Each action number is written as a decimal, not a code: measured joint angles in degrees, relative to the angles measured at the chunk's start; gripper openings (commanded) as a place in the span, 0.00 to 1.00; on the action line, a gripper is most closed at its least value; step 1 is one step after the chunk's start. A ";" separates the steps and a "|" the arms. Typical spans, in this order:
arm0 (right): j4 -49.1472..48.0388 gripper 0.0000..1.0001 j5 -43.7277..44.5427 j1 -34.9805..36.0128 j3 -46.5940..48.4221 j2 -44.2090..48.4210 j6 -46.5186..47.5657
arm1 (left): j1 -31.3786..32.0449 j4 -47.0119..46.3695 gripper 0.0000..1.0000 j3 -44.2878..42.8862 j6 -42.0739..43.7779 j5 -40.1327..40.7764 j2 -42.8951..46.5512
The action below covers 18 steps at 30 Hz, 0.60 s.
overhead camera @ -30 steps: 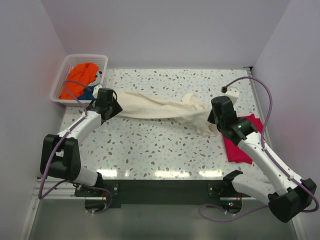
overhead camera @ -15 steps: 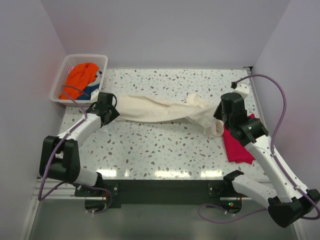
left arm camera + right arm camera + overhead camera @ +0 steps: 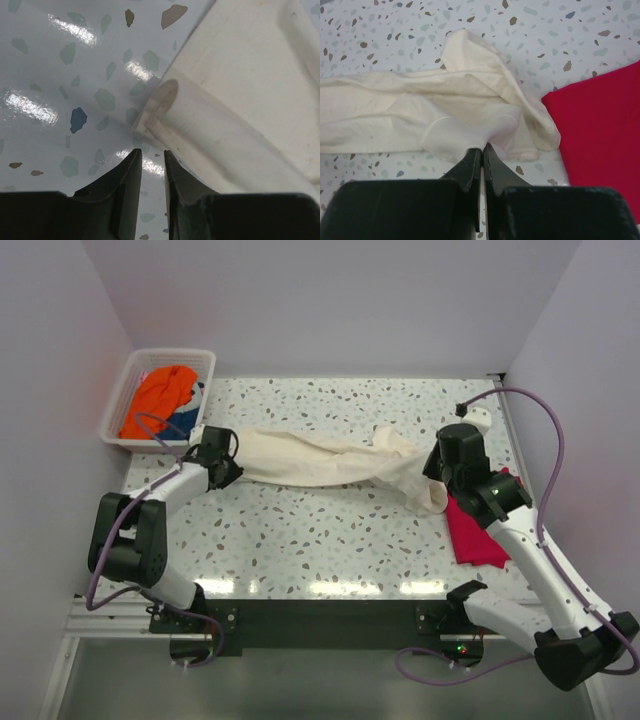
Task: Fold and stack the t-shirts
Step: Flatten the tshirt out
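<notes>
Left gripper (image 3: 152, 155) has slid off the cream shirt (image 3: 320, 460), fingers nearly closed, empty. Right gripper (image 3: 481, 150) pinches shirt fabric; red shirt (image 3: 605, 130) partly cut off. No writing legible.

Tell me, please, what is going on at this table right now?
Two arms are working a cream shirt that lies stretched in a rumpled band across the table. The right claw is shut on the shirt's right end, beside a folded red shirt. The left claw is at the left end with its fingers nearly together; the cloth's corner lies just ahead of them, and it holds nothing. A basket at the back left holds orange and blue clothes.
</notes>
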<state>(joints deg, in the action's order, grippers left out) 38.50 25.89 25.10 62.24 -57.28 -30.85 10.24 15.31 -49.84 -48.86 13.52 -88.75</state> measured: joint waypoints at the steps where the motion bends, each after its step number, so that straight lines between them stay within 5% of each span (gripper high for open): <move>1: -0.07 0.00 -0.11 0.00 0.00 -0.09 -0.02 | 0.00 -0.15 0.30 -0.04 -0.02 -0.04 -0.42; 18: -0.87 0.00 -1.95 -0.02 -0.66 -0.46 -0.02 | 0.00 -0.57 0.32 -6.40 -0.02 0.33 -8.11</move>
<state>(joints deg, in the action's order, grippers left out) 37.63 23.94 25.08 61.58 -57.74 -30.87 10.24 14.74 -56.25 -48.88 13.85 -96.86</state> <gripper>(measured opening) 0.015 0.322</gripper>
